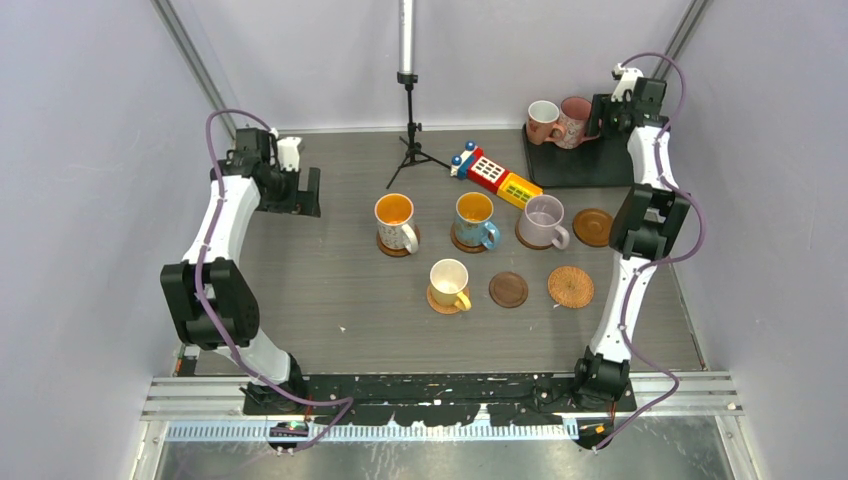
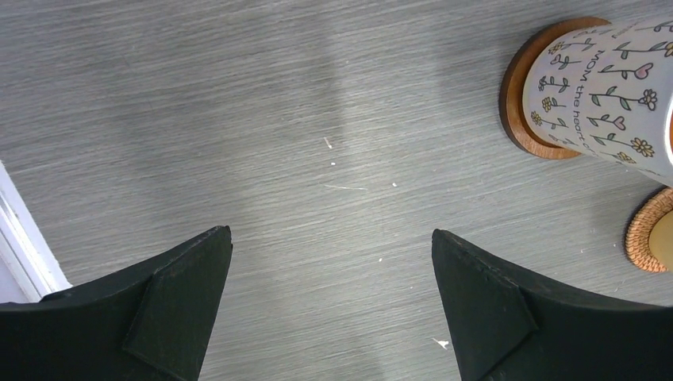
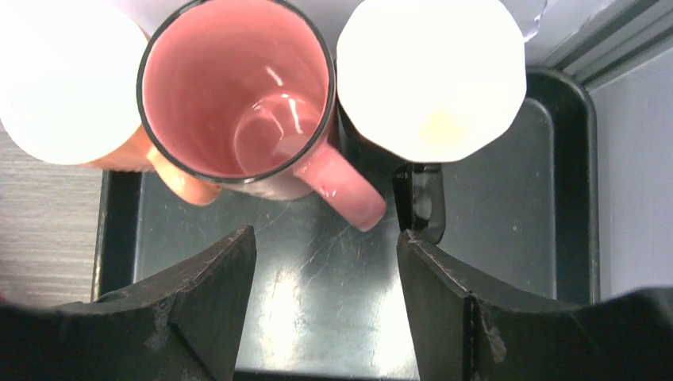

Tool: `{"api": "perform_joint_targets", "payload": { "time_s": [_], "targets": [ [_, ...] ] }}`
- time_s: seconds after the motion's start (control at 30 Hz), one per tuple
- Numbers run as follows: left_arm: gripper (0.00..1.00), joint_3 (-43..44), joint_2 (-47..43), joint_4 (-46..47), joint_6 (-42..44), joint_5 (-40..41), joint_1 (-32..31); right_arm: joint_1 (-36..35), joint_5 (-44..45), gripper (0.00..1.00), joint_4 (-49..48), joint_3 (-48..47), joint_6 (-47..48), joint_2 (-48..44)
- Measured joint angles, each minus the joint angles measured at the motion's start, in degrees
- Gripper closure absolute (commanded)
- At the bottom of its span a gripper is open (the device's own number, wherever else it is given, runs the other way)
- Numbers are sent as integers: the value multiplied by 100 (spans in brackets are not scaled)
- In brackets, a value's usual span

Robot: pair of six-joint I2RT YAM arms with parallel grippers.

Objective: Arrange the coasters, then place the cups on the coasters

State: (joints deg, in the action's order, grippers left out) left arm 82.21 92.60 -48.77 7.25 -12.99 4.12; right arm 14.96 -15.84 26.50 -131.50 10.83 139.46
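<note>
Patterned mug (image 2: 603,87) cropped (right edge)

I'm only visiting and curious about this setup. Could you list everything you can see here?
Mugs on coasters: four; white flowered mug, blue mug, lilac mug, yellow mug; mid-table.
Mugs on tray: three; two pink mugs, black mug with white inside; back right.
Coasters under mugs: four; brown or woven; mid-table.
Bare coasters: three; brown coaster, dark coaster, woven coaster; right of centre.
Tray: one; black; back right.
Toy block: one; red and yellow; behind the mugs.
Tripod: one; black; back centre.
Table: one; grey.
Left gripper: open, over bare table.
Right gripper: open, over the tray.
</note>
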Motion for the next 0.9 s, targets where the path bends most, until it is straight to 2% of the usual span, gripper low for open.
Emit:
{"api": "perform_joint_targets", "payload": {
  "time_s": [0.4, 0.9],
  "targets": [
    [0, 188, 149, -79, 72, 57, 17, -11, 0, 30, -251, -778, 4, 588],
    [0, 389, 275, -221, 68, 61, 17, 22, -262, 38, -332, -881, -11, 684]
  ]
}}
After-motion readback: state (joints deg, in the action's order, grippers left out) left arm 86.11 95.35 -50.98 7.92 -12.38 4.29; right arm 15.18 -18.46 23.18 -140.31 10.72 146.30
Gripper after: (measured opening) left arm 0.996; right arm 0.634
